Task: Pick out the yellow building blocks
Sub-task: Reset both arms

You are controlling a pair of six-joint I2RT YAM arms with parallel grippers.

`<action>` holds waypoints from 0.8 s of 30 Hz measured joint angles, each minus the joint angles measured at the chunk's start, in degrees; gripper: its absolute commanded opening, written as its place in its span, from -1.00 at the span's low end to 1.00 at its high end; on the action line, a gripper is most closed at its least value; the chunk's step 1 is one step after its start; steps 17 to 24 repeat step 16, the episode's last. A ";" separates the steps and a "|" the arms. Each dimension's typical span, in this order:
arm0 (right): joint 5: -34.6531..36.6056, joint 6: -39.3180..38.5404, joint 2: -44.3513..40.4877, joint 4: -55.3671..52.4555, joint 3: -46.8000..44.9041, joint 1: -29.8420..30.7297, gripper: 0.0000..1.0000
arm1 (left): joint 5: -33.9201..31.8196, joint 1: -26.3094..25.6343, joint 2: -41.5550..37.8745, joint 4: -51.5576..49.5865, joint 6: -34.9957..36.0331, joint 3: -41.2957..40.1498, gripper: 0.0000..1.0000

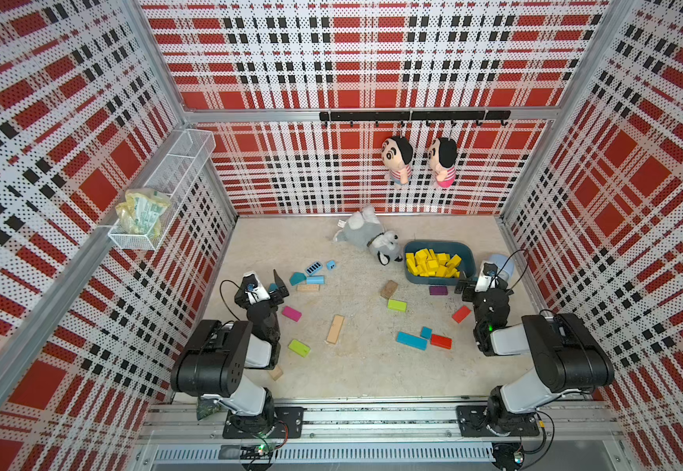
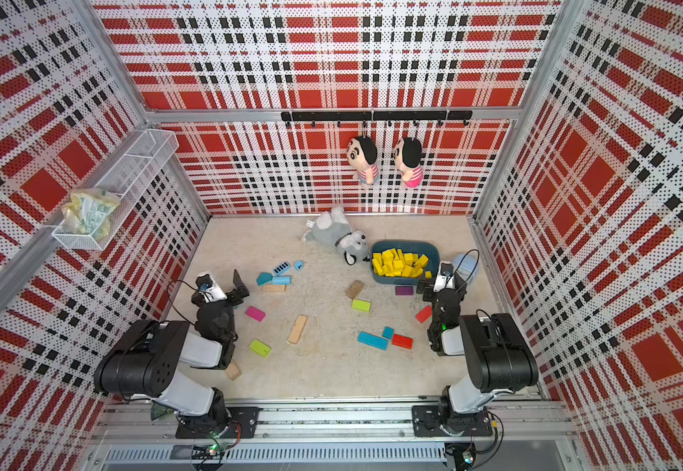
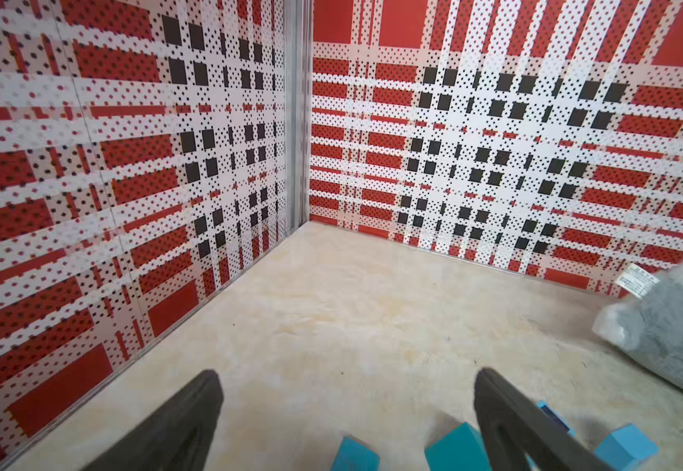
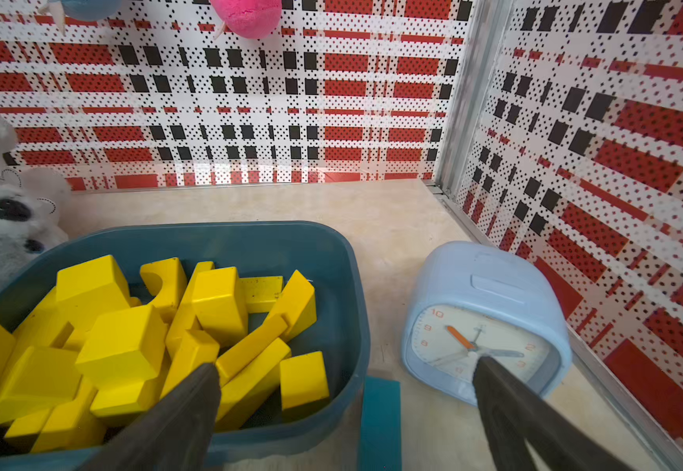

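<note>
Right now the yellow blocks (image 4: 128,346) lie heaped inside the blue-grey bin (image 4: 291,244), at the far right of the table (image 1: 352,375), just beside the grey plush toy (image 1: 366,236); right claw (image 4: 344,363) wide and empty, at the bin's near rim, with the pale blue clock (image 4: 490,318) lying just beside the bin; left claw (image 3: 346,373) also wide and empty, over bare table on the left side, teal blocks (image 3: 454,446) near it; blue, red, green, pink, purple and bare-wood pieces lie scattered across the middle.
</note>
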 measured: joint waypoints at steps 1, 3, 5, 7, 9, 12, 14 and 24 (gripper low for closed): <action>-0.09 0.04 0.00 0.00 0.00 0.00 1.00 | -0.33 -0.31 0.02 -0.13 0.09 0.24 0.96; -0.09 0.09 0.00 0.00 0.00 0.00 0.99 | -1.11 -0.83 0.02 -0.15 0.22 0.55 0.96; -0.09 0.11 0.02 -0.02 0.00 0.00 0.99 | -1.64 -1.03 0.04 -0.17 0.35 0.57 0.96; -0.09 0.13 0.00 -0.02 0.00 0.00 1.00 | -1.75 -1.07 0.22 -0.39 0.44 0.81 0.96; -0.09 0.17 0.00 -0.04 0.00 0.00 0.99 | -1.29 -0.46 0.66 -1.53 0.37 1.97 0.96; -0.09 0.20 0.00 -0.09 0.00 0.00 1.00 | -0.46 -0.09 0.98 -2.91 0.31 3.32 0.96; -0.11 0.22 0.00 -0.09 0.00 0.00 1.00 | -0.22 -0.07 0.96 -3.15 0.26 3.39 0.96; -0.11 0.22 0.00 -0.09 0.00 0.00 0.99 | -0.07 -0.04 0.94 -3.15 0.28 3.17 0.96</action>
